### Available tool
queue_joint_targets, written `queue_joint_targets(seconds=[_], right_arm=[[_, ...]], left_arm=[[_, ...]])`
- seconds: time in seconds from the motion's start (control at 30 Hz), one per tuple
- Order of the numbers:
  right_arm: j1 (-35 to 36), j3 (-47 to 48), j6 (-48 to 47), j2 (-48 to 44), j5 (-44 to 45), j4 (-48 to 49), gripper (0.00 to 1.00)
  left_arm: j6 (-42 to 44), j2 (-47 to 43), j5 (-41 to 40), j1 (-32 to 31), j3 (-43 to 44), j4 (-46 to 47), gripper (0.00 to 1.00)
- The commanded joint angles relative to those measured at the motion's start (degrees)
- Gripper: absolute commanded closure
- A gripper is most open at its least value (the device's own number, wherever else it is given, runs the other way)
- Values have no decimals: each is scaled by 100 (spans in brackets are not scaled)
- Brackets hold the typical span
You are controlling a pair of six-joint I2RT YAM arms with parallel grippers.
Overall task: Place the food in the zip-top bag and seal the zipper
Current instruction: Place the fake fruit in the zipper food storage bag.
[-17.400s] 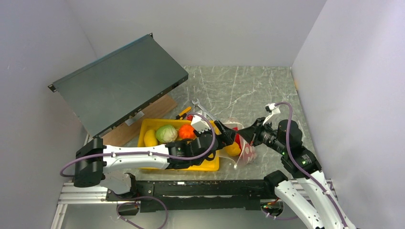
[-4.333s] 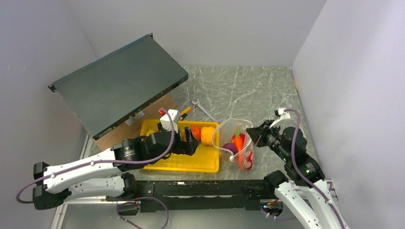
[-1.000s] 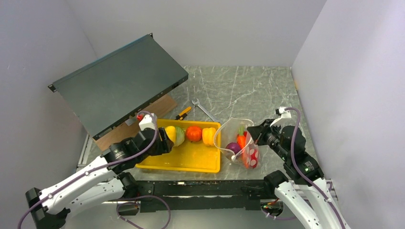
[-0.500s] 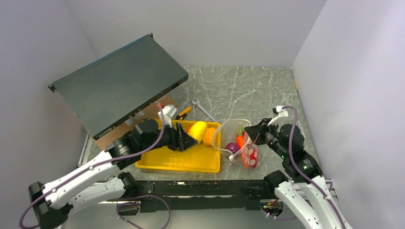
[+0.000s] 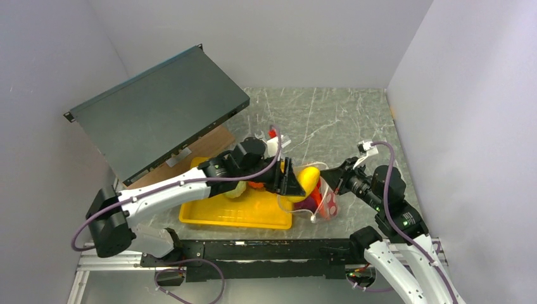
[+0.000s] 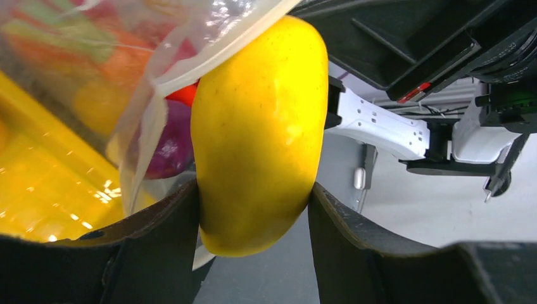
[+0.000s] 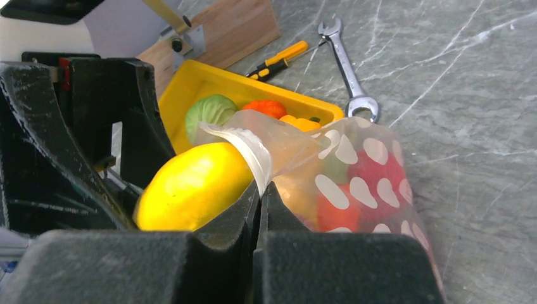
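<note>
The left pincer (image 6: 252, 206) gripped the yellow mango (image 6: 256, 114) at the open mouth of the zip-top bag (image 7: 361, 171), while the right pincer (image 7: 258, 193) was clamped tight on its white zipper (image 7: 253, 152), beside the yellow tray (image 5: 240, 214) on the desk (image 5: 316, 120).

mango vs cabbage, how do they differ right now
The mango is yellow and an elongated oval; the cabbage is green and rounder. The mango is gripped in the left claw at the mouth of the zip-top bag; the cabbage lies in the yellow tray, with no claw on it. Both are glossy toy foods, and neither is fully inside the bag.
</note>
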Motion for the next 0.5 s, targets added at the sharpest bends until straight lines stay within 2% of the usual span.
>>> queue_joint_targets(seconds=[0.0, 0.13, 0.3, 0.47], right_arm=[[19, 48, -85, -100, -437, 528, 100], [24, 60, -48, -124, -487, 574, 100], [25, -14, -7, -147, -636, 683, 100], [25, 64, -59, -227, -276, 500, 100]], left_arm=[[-158, 461, 367, -193, 567, 185, 100], [-467, 711, 249, -200, 712, -26, 100], [-1111, 717, -409, -200, 565, 30, 100], [-1288, 648, -739, -326, 393, 107, 100]])
